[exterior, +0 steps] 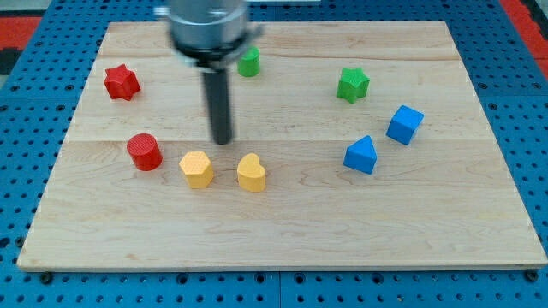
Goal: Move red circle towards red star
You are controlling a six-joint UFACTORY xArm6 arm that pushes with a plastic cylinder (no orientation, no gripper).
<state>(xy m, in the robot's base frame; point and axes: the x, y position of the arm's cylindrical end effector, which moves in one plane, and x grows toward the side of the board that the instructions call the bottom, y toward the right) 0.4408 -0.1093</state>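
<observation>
The red circle (pixel 145 151) sits at the left of the wooden board. The red star (pixel 122 82) lies above it, toward the view's top left, well apart from it. My tip (pixel 222 140) moves low over the board to the right of the red circle, just above the gap between the yellow hexagon (pixel 197 168) and the yellow heart (pixel 252 172). The tip touches no block.
A green block (pixel 249 62) sits behind the rod near the view's top. A green star (pixel 352 85) lies at the upper right. A blue cube (pixel 404 124) and a blue triangular block (pixel 360 155) lie at the right. The board's edge (pixel 274 267) borders blue pegboard.
</observation>
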